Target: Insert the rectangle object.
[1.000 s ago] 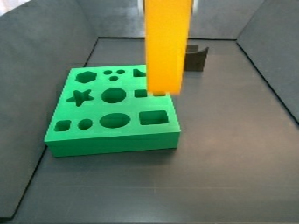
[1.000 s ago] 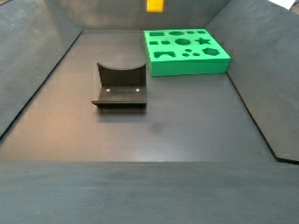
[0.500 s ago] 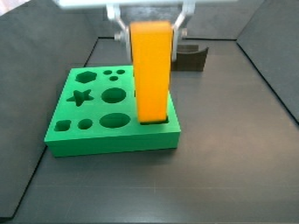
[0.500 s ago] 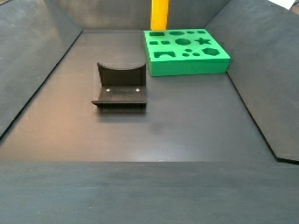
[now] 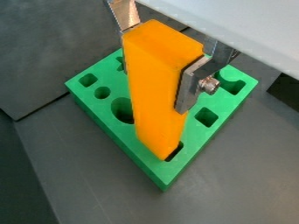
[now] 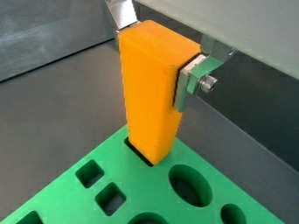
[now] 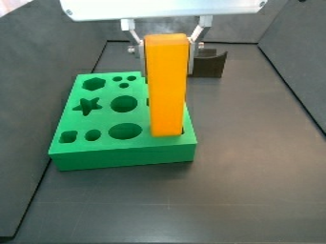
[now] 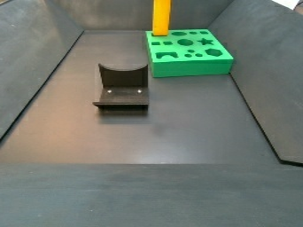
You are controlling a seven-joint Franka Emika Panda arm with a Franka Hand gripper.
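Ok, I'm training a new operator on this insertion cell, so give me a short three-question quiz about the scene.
1. True or false: the orange block lies flat on the floor.
2. What grips the block near its top?
3. The block's lower end sits at: A) a rectangular slot of the green board, B) the star hole, C) the fixture.

Key:
1. False; it stands upright.
2. The pincer, shut on it.
3. A

Both wrist views: close, steep down past pincer [image 5: 170,61] onto block [image 5: 105,109]. Side views: opposite ends, one near block [image 7: 76,143], one far; both share fixture [image 8: 120,89].
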